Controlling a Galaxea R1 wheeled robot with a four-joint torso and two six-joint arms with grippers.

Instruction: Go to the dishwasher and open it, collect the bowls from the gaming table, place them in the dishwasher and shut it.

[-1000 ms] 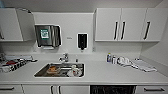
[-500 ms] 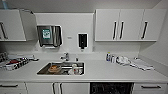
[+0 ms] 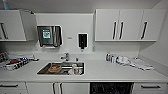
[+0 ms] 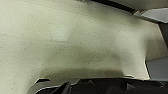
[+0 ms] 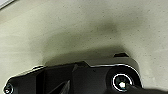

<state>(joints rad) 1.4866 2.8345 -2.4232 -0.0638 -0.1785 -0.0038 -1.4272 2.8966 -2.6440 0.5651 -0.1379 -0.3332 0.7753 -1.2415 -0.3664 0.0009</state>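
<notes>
The dishwasher (image 3: 110, 88) sits under the white counter at the lower right of the head view, right of the sink. It shows as a dark opening between white cabinet fronts, with faint racks inside. The bowls and the gaming table are out of view. In the left wrist view a dark jagged part of the arm lies over pale speckled floor (image 4: 75, 42). The right wrist view has the robot's dark plate over the same kind of floor (image 5: 82, 27).
A steel sink (image 3: 61, 68) holding dishes is set in the counter (image 3: 107, 71). A dish rack (image 3: 13, 63) stands at the far left, with bottles and cloths (image 3: 125, 60) at the right. White wall cabinets (image 3: 125, 25), a towel dispenser (image 3: 49, 35) and a soap dispenser (image 3: 82, 40) hang above.
The whole head picture has shifted slightly, so the camera has moved a little back from the counter. Nothing on the counter has moved.
</notes>
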